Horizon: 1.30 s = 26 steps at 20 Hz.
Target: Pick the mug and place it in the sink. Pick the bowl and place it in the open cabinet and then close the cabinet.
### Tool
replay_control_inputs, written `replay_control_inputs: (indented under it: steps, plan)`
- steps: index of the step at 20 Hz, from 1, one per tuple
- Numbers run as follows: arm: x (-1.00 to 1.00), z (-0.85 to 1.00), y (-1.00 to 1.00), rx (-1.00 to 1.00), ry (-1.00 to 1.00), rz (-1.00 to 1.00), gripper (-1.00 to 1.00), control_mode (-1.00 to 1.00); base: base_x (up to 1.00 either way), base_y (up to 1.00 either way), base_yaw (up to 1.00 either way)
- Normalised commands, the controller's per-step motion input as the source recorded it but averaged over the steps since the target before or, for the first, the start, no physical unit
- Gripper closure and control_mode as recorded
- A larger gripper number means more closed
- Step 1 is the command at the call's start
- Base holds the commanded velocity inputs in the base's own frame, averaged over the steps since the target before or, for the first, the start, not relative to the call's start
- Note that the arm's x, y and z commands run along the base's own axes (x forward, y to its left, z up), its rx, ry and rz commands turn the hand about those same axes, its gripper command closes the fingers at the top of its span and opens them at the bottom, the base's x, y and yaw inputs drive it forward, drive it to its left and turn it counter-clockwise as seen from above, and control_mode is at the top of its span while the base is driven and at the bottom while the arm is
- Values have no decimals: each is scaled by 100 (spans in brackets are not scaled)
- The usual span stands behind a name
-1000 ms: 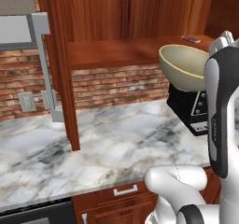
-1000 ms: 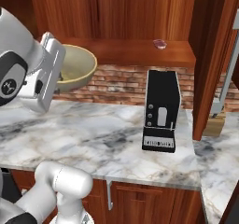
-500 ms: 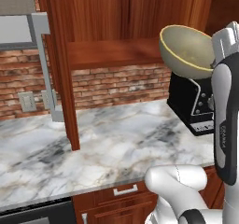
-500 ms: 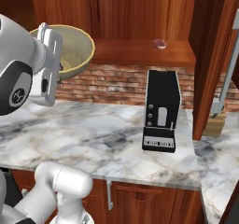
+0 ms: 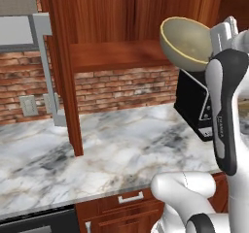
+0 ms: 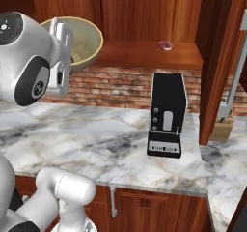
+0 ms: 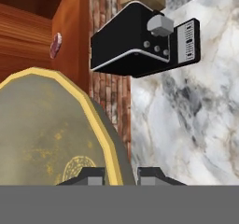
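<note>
My gripper (image 5: 214, 35) is shut on the rim of the bowl (image 5: 186, 43), a wide olive-beige bowl with a pale yellow rim. The bowl is tipped on its side in the air, level with the inner shelf (image 5: 116, 55) of the open cabinet. From the right base, the bowl (image 6: 86, 40) hangs left of the shelf (image 6: 144, 55), beside my gripper (image 6: 61, 34). In the hand view the rim of the bowl (image 7: 46, 134) runs between the tips of my gripper (image 7: 120, 174). The mug and the sink are out of view.
A black coffee machine (image 5: 194, 106) (image 6: 166, 115) (image 7: 144, 41) stands on the marble counter (image 5: 121, 144) under the shelf. A small pinkish object (image 6: 165, 45) lies on the shelf. Open cabinet doors with silver bar handles (image 5: 46, 67) (image 6: 231, 86) flank the opening.
The arm has lifted the bowl from left of the coffee machine up to shelf height, and the bowl has tipped further onto its side.
</note>
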Motion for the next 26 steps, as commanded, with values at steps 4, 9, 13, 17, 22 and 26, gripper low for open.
replay_control_inputs:
  steps: [4, 9, 13, 17, 22, 26]
  plan:
    - [49, 1, 0, 0, -1, 0, 100, -100, 0, 0, 0]
    - [46, 0, 0, 0, 0, 0, 100, -100, 0, 0, 0]
    - [49, 0, 0, 0, 0, 0, 100, -100, 0, 0, 0]
    - [47, 0, 2, 0, 0, 0, 100, -100, 0, 0, 0]
    - [46, -2, 0, 0, 0, 0, 100, -100, 0, 0, 0]
    - [34, -12, 0, 0, 0, 0, 100, -100, 0, 0, 0]
